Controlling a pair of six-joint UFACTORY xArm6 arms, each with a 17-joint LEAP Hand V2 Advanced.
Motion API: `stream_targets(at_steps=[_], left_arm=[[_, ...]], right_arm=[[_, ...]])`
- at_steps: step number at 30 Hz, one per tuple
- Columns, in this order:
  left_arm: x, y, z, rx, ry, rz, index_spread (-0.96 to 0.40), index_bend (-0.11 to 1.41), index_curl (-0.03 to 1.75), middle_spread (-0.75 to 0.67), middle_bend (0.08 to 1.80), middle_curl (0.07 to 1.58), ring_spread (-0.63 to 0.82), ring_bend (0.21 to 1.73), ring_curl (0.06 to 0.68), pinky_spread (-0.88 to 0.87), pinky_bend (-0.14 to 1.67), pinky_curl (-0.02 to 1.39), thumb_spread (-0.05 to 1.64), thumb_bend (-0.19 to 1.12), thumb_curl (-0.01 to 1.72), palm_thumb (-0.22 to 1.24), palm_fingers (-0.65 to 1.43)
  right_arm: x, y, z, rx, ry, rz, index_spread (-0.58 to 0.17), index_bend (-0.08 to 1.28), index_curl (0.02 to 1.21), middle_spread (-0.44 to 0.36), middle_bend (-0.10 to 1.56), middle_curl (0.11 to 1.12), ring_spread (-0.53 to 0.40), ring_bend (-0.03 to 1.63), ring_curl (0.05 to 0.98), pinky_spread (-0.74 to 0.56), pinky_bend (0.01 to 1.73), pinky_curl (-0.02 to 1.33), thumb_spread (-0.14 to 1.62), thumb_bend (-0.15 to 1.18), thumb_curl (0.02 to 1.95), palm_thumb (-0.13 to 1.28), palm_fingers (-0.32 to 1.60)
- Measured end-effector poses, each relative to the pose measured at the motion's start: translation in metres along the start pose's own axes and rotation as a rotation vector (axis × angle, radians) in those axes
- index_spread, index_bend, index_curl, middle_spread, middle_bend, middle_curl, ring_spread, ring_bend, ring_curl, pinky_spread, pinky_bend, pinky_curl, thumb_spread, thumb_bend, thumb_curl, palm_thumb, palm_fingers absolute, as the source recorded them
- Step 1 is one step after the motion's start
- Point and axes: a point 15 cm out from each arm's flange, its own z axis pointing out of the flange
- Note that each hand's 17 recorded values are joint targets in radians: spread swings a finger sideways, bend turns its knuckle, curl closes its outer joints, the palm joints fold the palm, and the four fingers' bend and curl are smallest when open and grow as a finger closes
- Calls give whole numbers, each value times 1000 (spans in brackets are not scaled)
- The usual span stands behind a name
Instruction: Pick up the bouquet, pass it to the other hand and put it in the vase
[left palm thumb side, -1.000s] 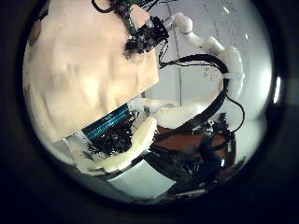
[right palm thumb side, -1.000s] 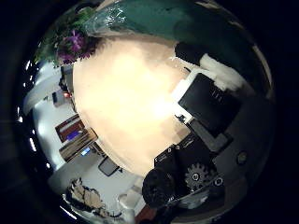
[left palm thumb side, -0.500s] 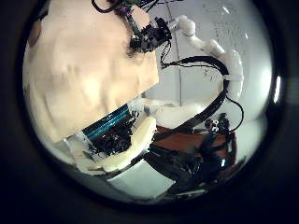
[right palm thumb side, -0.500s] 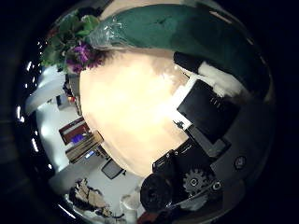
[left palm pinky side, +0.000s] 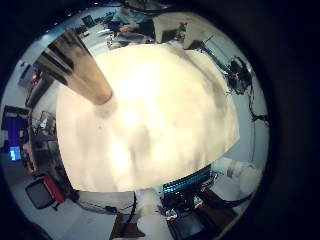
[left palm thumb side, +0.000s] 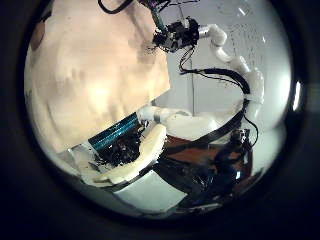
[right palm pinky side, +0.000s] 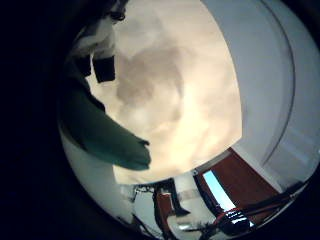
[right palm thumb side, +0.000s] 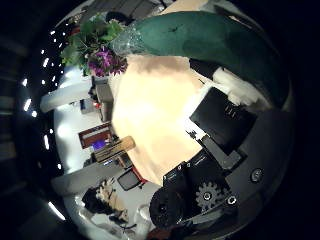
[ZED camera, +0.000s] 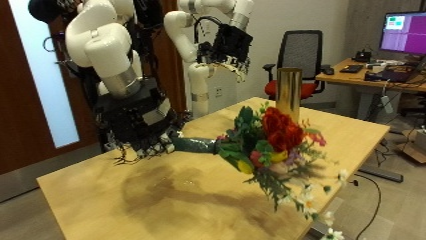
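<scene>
The right hand (ZED camera: 144, 135) is clenching the green-wrapped stem end of the bouquet (ZED camera: 266, 143), carrying it level above the table (ZED camera: 160, 200), clear of the surface, flower heads pointing toward the tall golden vase (ZED camera: 288, 94) near the far edge. The left hand (ZED camera: 229, 45) is hanging raised and unladen, fingers relaxed, with open room for the handover.

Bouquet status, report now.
Right hand shut on bouquet, lifted over table. Left hand raised, empty, fingers unclear. Vase upright, path clear.
</scene>
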Motion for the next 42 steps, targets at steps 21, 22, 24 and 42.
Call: stream_targets(at_steps=[21, 22, 24, 42], left_arm=[[7, -15, -31, 73, 92, -76, 289, 168, 310, 418, 235, 330, 553, 491, 203, 509, 192, 296, 948, -33, 301, 351, 151], [8, -16, -32, 76, 100, -77, 289, 170, 311, 414, 238, 331, 552, 493, 203, 509, 190, 295, 945, -32, 301, 347, 155], [11, -17, -33, 82, 119, -82, 284, 173, 313, 403, 238, 333, 548, 497, 203, 505, 188, 292, 945, -33, 299, 334, 160], [45, -39, -59, 189, 333, -86, 281, 170, 325, 359, 262, 340, 524, 509, 195, 478, 191, 277, 880, -35, 294, 189, 185]], right_arm=[[-119, 63, -108, 74, -693, -409, -356, 922, 1174, -151, 1360, 793, -196, 1455, 644, -205, 1284, 804, 356, -16, 940, 1204, 1121], [-123, 66, -109, 72, -715, -436, -355, 924, 1174, -151, 1362, 792, -195, 1456, 644, -206, 1278, 808, 349, -17, 943, 1204, 1119], [-130, 74, -108, 60, -775, -468, -353, 925, 1173, -147, 1362, 789, -192, 1459, 642, -209, 1268, 825, 323, -18, 949, 1198, 1123], [-161, 143, -66, -169, -1057, -763, -332, 957, 1159, -139, 1378, 778, -187, 1469, 636, -233, 1166, 961, 196, -19, 972, 1193, 1126]])
